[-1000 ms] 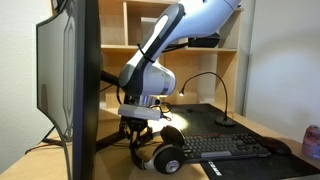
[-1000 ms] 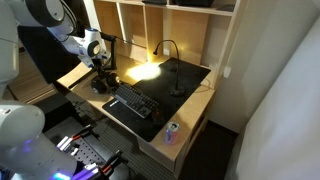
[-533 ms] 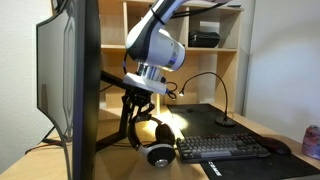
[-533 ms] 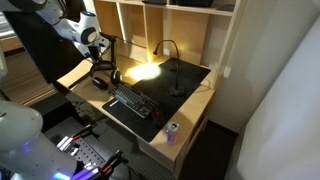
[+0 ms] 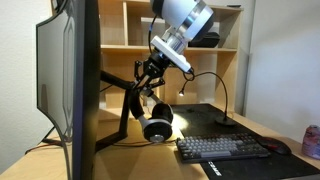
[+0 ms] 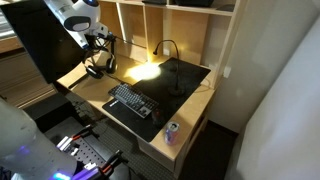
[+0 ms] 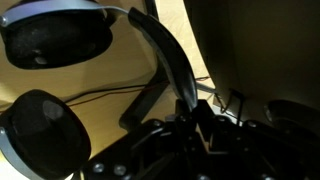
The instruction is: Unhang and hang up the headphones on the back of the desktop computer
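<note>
**Operator:** Behind the desktop computer (image 5: 86,70), what does the gripper (image 5: 150,74) have?

**Spotter:** Your gripper is clenched on the headphones (image 5: 157,126), pinching the black headband near its top. The earcups dangle below it, one behind the other.

**Operator:** Where do they sit against the stand?

**Spotter:** Just beside the black stand arm (image 5: 118,92), on the side facing the keyboard (image 5: 224,148). I cannot tell whether they touch it. They appear clear of the counter (image 5: 40,166).

**Operator:** And from above?

**Spotter:** In an exterior view your gripper (image 6: 99,46) hangs close to the dark screen (image 6: 42,40), with the headphones (image 6: 97,68) under it over the corner of the counter (image 6: 204,100).

**Operator:** The wrist view?

**Spotter:** The headband (image 7: 165,58) curves down to the right into your gripper (image 7: 195,125). Both silver-rimmed earcups (image 7: 55,38) lie off to one side.
</note>
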{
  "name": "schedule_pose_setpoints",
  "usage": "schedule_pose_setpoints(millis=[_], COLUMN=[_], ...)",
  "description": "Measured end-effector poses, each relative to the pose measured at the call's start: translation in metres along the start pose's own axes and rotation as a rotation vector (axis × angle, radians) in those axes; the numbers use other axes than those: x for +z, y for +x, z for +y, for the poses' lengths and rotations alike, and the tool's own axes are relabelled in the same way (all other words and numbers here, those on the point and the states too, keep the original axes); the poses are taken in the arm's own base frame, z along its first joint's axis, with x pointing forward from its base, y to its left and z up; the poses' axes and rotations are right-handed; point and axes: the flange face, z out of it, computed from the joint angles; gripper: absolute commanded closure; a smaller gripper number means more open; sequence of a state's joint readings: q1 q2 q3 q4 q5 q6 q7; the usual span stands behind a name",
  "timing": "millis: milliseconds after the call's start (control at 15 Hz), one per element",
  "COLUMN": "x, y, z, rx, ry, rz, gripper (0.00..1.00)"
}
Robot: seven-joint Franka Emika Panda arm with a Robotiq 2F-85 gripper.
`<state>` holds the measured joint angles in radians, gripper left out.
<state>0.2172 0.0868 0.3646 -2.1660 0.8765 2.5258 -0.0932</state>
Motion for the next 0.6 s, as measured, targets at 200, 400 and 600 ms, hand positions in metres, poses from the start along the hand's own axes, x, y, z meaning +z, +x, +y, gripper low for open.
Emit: schedule_pose_setpoints(millis=[200,400,600], x=[-0.043,-0.082,-0.095], y=[-0.005,-0.01,-0.012], z=[-0.004,0.007,0.017], rx=[-0.127,-0.267,-0.311], ry=[0.114,0.216,0.25], rz=[0.018,-0.002,-0.024], gripper=[0.96,0.96,0.85])
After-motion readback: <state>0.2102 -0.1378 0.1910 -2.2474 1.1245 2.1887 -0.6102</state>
